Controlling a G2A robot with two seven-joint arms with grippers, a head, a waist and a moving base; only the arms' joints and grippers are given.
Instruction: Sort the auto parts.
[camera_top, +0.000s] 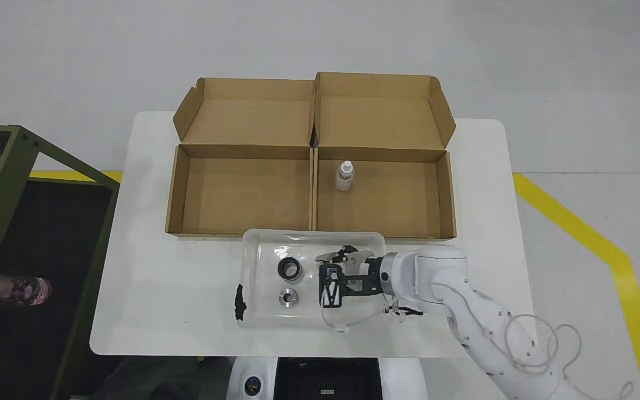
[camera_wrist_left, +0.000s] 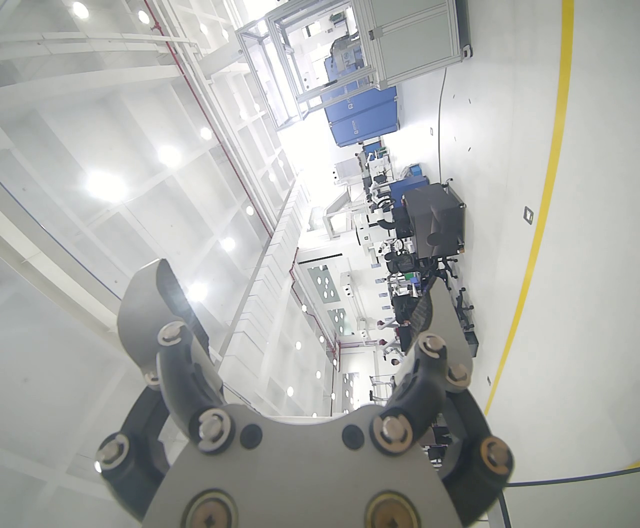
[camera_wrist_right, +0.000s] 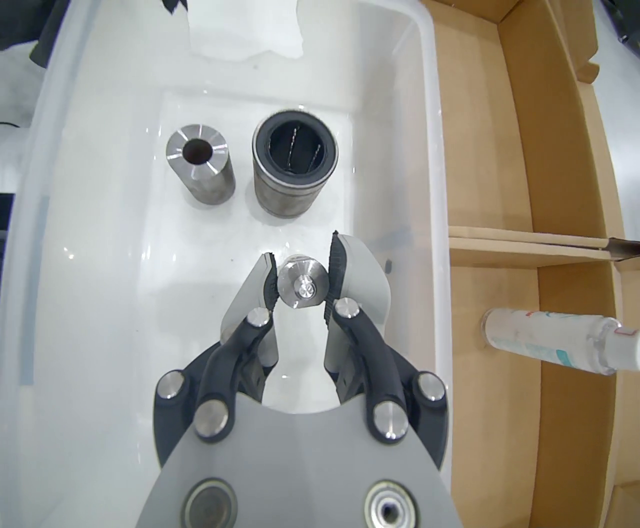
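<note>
Right claw (camera_wrist_right: 301, 255) tight around steel plug (camera_wrist_right: 302, 288)

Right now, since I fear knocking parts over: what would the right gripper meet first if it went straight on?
The small steel cylinder between the right gripper's fingers; past it, probably the black-lined sleeve standing in the clear bin, though depth is unclear.

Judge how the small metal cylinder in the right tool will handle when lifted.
The small metal cylinder looks solid, so probably rigid and heavy for its size. Its polished round side may slip in the right tool, and it could roll if dropped.
</note>
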